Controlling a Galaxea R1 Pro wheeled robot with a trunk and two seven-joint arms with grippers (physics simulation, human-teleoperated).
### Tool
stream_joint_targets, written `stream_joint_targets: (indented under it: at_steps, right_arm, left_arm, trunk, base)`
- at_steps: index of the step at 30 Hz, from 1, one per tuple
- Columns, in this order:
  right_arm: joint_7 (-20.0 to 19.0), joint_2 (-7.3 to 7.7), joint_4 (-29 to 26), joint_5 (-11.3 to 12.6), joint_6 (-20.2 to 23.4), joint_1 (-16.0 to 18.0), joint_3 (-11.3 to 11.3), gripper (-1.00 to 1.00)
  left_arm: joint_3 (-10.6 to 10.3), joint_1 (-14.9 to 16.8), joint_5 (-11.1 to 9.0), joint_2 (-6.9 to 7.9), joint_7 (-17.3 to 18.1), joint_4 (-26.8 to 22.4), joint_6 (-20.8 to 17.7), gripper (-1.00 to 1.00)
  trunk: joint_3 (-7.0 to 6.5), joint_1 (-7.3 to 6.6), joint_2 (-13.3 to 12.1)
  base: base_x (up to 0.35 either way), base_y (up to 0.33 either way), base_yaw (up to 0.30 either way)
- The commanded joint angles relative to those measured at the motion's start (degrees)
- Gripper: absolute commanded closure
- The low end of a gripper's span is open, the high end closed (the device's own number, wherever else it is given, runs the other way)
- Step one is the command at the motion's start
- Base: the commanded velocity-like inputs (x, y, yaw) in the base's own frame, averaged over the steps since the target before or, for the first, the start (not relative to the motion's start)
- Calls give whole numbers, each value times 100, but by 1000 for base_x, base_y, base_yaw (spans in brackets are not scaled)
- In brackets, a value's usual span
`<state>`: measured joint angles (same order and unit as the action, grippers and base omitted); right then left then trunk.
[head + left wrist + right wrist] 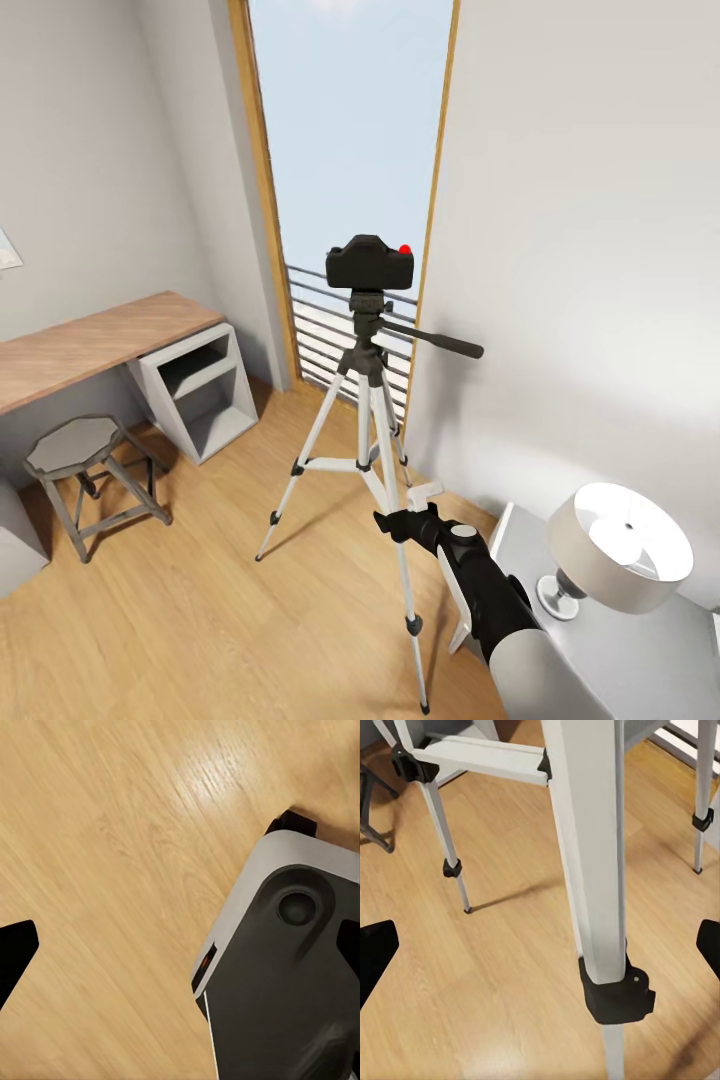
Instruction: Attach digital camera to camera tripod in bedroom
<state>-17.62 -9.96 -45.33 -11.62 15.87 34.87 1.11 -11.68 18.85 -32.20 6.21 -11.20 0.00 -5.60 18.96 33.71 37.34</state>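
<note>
The black digital camera (369, 264), with its red button (405, 249) on top, sits on the head of the camera tripod (367, 400), in front of the tall window. The tripod's long black handle (440, 343) sticks out to the right. My right gripper (408, 506) is low beside the tripod's near leg; in the right wrist view it (540, 952) is open, with that silver leg (589, 855) and its black joint (615, 994) between the spread fingertips. My left gripper (180, 952) is open over the wood floor, holding nothing.
A wood-topped desk (90, 345), a grey cube shelf (195, 390) and a metal stool (85, 470) stand at the left. A white table (620, 650) with a lamp (620, 545) is at the lower right. My own base (292, 975) is under the left gripper.
</note>
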Motion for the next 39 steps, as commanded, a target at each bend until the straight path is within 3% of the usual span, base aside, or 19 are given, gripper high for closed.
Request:
stream_joint_targets:
  at_steps: [1, 19, 26, 39]
  right_arm:
    - [-32, -3, -11, -52, 26, 2, 12, -100]
    - [-41, 23, 43, -40, 71, -21, 20, -100]
    - [-76, 455, 590, -35, 179, -58, 16, -100]
    - [-73, 1408, 2307, -30, 150, -67, 19, -100]
  left_arm:
    - [-48, 4, -43, 1, -14, 0, -21, -100]
    - [-51, 4, -49, 14, -14, -8, -9, -100]
    - [-51, 4, -50, 19, -14, -9, -4, -100]
    - [-47, 4, -61, 12, -14, -9, -3, -100]
  trunk:
    - [7, 1, 7]
    - [7, 1, 7]
    - [7, 1, 7]
    - [7, 1, 7]
  base:
    - [-10, 0, 0]
    - [-1, 0, 0]
    - [0, 0, 0]
    - [0, 0, 0]
